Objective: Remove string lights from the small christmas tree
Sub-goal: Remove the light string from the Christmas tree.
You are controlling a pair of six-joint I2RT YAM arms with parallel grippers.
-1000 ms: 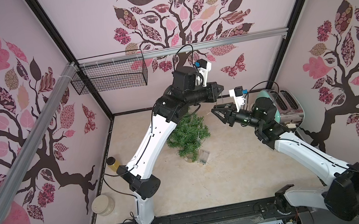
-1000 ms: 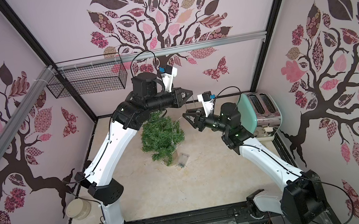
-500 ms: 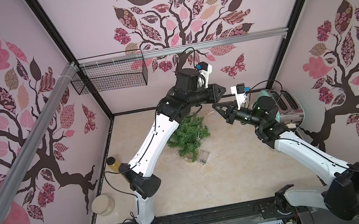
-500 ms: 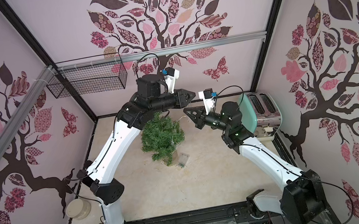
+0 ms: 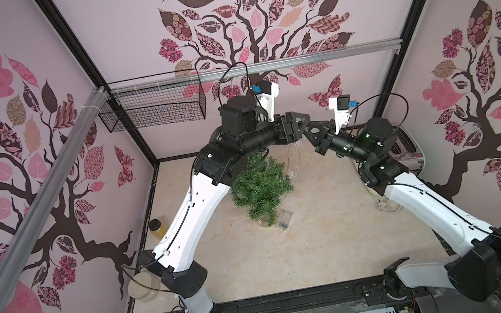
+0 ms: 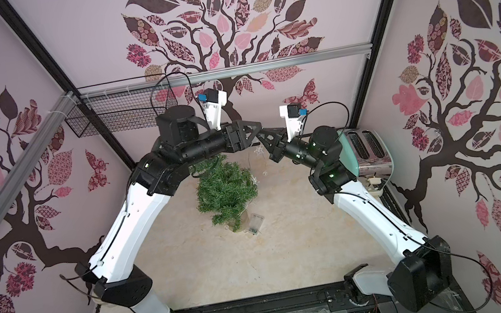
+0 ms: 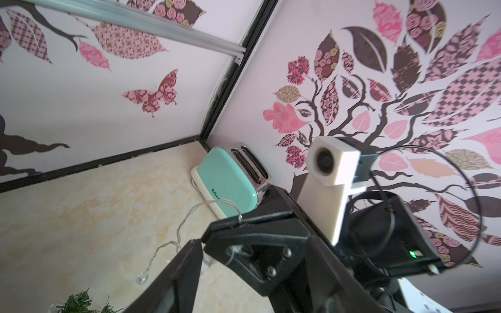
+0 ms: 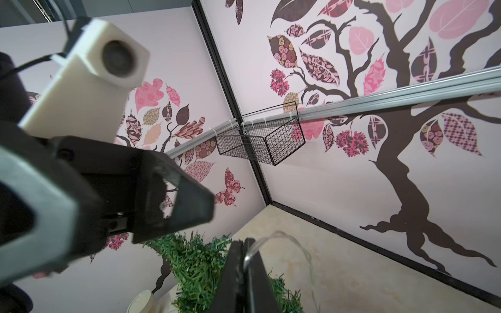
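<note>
**Reference landmark:** the small christmas tree [image 5: 260,186], standing upright on the surface [image 5: 325,247].

**Left hand** [image 5: 304,124]: raised above the tree, offset toward the right arm's side. Its jaws are apart and nothing is between them.

**Right hand** [image 5: 308,133]: above the tree at about the same height, tip to tip with the left hand. Its jaws are together, clamped on the wire of the string lights [image 8: 282,235]. In the right wrist view the wire leaves the closed fingers [image 8: 238,273] and loops down past the tree.

**String lights:** from the right hand a slack strand hangs down beside the tree's upper branches. Small clear bulbs on it show in mid-air. The wire is too thin to show whether further turns lie among the branches.

**Battery box** [image 5: 284,218]: flat on the surface, just beside the tree's base, on the right arm's side.

**Other items:**
- Toaster [image 6: 364,153]: well apart from the tree, against the wall on the right arm's side.
- Wire basket [image 5: 153,111]: on the wall rail, above and behind the tree, on the left arm's side.
</note>
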